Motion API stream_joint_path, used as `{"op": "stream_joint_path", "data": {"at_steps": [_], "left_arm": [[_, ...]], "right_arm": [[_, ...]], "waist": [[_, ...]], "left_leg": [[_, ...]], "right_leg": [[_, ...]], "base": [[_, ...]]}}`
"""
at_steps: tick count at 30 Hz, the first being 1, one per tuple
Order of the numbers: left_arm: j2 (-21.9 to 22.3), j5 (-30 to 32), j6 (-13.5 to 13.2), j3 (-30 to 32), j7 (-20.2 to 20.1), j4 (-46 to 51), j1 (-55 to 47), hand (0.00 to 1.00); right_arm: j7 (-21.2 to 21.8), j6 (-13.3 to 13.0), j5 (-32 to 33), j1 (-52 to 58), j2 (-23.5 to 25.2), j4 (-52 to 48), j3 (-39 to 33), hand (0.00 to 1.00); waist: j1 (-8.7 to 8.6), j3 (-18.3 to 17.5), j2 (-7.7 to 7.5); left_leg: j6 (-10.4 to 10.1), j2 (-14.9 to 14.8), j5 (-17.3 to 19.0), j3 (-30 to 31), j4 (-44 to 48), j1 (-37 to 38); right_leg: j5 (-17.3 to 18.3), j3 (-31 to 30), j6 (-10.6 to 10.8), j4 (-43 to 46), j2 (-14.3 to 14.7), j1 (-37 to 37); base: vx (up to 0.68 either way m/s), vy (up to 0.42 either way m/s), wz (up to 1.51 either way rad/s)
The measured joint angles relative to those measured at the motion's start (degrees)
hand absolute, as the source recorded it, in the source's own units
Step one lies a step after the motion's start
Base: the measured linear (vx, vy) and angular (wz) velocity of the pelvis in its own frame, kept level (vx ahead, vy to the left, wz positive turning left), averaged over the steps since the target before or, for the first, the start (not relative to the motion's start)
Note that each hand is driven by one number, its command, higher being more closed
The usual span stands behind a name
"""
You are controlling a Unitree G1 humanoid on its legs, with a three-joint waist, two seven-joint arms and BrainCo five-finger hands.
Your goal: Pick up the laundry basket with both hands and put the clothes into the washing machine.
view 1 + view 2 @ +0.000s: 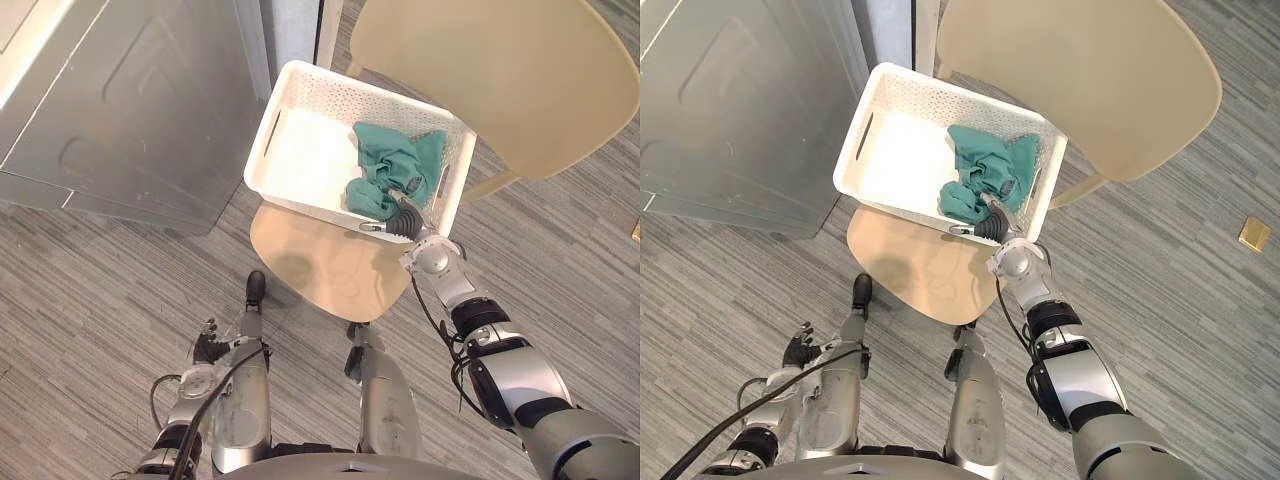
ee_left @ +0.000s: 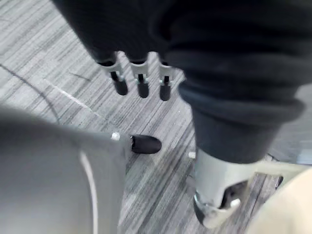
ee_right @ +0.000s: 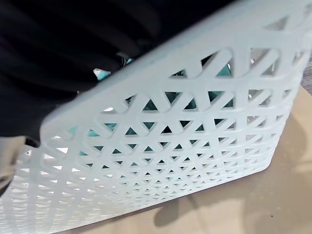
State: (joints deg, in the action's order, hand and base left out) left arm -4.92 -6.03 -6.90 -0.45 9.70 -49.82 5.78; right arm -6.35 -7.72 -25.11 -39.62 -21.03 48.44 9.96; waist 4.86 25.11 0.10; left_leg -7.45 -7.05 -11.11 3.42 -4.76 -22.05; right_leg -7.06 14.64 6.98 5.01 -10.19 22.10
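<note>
White laundry basket [image 1: 300, 150] on the beige chair seat [image 1: 320, 270], teal clothes [image 1: 395, 165] bunched at its right end, right hand [image 1: 400, 218] over the basket's near rim against the clothes, its grip impossible to tell, left hand [image 2: 140, 80] hanging low above the floor [image 1: 100, 280], fingers straight, holding nothing

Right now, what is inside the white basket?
Green clothes lie at one end of the basket; the rest of its floor is bare. The right robot hand at the rim covers part of them. Anything under them is hidden.
</note>
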Motion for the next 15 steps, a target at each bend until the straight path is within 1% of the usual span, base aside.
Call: {"op": "stream_joint_path", "data": {"at_steps": [5, 9, 10, 15], "left_arm": [[0.35, -0.25, 0.06, -1.53, 0.03, 1.08, 0.31, 0.00], [0.51, -0.63, 0.04, -2.19, 0.05, 2.10, 0.51, 0.00], [0.55, -0.64, 0.05, -2.28, 0.05, 2.13, 0.83, 0.00], [0.96, -0.65, 0.06, -2.48, 0.08, 2.24, 1.25, 0.00]], "right_arm": [[-0.13, -0.08, -0.01, -0.14, -0.08, 0.00, 0.02, 0.00], [-0.31, -0.79, -0.03, -0.51, -0.52, -0.05, 0.19, 0.00], [-0.40, -0.86, -0.02, -0.73, -0.58, -0.05, 0.28, 1.00], [-0.51, -0.86, -0.03, -1.28, -1.16, -0.04, 0.64, 1.00]], "waist": [[-0.26, -0.03, 0.03], [-0.35, -0.13, 0.02], [-0.35, -0.14, 0.02], [-0.24, -0.31, 0.22]], "left_leg": [[-0.01, 0.06, 0.00, 0.00, 0.20, -0.56], [-0.10, 0.06, -0.16, -0.02, 0.32, -1.84], [-0.10, 0.05, -0.16, -0.02, 0.32, -2.09], [-0.10, -0.05, -0.15, 0.01, 0.33, -3.03]], "right_leg": [[-0.01, 0.20, 0.00, -0.08, -0.35, 0.36], [-0.27, 0.20, 0.09, -0.11, -0.38, 1.69], [-0.59, 0.20, 0.10, -0.21, -0.37, 1.93], [-1.04, 0.39, -0.16, -0.77, -0.25, 2.42]], "base": [[-0.01, -0.041, 0.02], [-0.02, -0.050, -0.02], [-0.03, -0.054, -0.02], [-0.04, -0.060, 0.03]]}}
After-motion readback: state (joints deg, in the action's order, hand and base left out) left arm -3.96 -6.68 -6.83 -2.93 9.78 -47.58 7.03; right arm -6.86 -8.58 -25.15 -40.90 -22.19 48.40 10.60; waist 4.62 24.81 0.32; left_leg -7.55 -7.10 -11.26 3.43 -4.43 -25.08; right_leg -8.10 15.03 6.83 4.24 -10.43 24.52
